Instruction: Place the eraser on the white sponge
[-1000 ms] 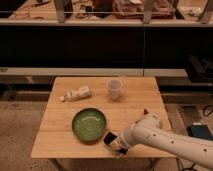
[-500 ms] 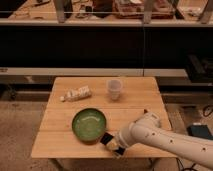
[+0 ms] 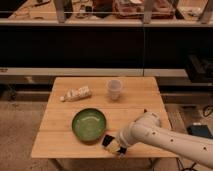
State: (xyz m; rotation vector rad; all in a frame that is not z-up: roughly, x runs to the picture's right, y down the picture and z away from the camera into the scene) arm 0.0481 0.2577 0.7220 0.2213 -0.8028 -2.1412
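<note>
- A wooden table (image 3: 135,107) with a pale top fills the middle of the view.
- A green bowl (image 3: 89,124) sits left of the table's center.
- A white tube-like bottle (image 3: 76,93) lies on its side at eleven o'clock from the bowl.
- A translucent cup (image 3: 114,88) stands upright at one o'clock from the bowl.

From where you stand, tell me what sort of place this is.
Probably a lab or workshop. A small wooden table stands on a speckled floor before long dark benches cluttered with gear. The robot's gripper hangs at the table's front edge, beside a green bowl.
</note>
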